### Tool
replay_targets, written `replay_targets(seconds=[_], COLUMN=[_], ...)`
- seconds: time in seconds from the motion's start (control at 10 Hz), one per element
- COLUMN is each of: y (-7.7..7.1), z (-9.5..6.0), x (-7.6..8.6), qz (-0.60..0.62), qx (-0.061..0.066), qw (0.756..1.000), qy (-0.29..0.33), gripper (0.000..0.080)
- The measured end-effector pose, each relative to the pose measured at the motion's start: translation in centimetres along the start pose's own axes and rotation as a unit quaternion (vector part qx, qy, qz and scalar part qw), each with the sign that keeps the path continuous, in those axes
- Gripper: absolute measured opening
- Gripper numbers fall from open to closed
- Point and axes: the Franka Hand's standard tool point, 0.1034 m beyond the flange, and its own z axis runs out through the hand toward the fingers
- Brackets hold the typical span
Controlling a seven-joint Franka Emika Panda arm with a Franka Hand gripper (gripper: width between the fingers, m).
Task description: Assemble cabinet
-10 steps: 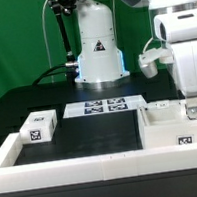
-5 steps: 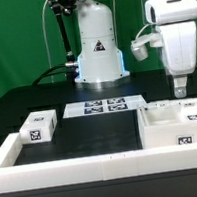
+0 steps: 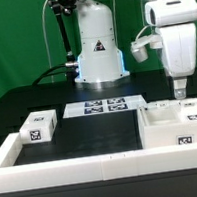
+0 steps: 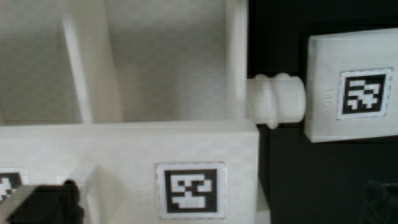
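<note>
White plastic cabinet body is seen resting on the black table at the exterior view's right; the gripper is held just above it, jaws spread, nothing grasped.

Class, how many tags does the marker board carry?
4 tags, grouped midway along the marker board: two in the far row, two in the near row; none seems hidden.

The arm has smooth white casings, rounded and blocky. Its wide white base bears a small black triangular mark. Black cables loop beside the base on the exterior view's left. The gripper has dark fingers.
</note>
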Motion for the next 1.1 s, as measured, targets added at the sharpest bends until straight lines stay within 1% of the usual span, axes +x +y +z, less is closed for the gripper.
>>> replay_targets(seconds=[0.1,0.2,0.4,0.6,0.7,0.8,1.0,1.1], y=[-1.5,-3.5,-3.3,-3.5,-4.7,-6.3,-8.1,-8.9], z=[-0.4,-0.7,-0.5,-0.3,0.3,1.1,2.2,3.4], x=[-0.5,-1.2,-1.2,-1.2,-1.1,-1.2,-1.5,-1.4], qz=[-0.002,0.008,0.008,0.009,0.009,0.006,0.006,0.007], qx=[0.004,0.004,0.006,0.007,0.009,0.005,0.001,0.001], qw=[1.0,1.0,1.0,1.0,1.0,1.0,1.0,1.0], qy=[-0.005,-0.009,-0.009,-0.009,-0.007,0.0,0.009,0.016], gripper=[0.0797,0.0797,0.0797,0.0797,0.0797,0.0797,0.0797,0.0797])
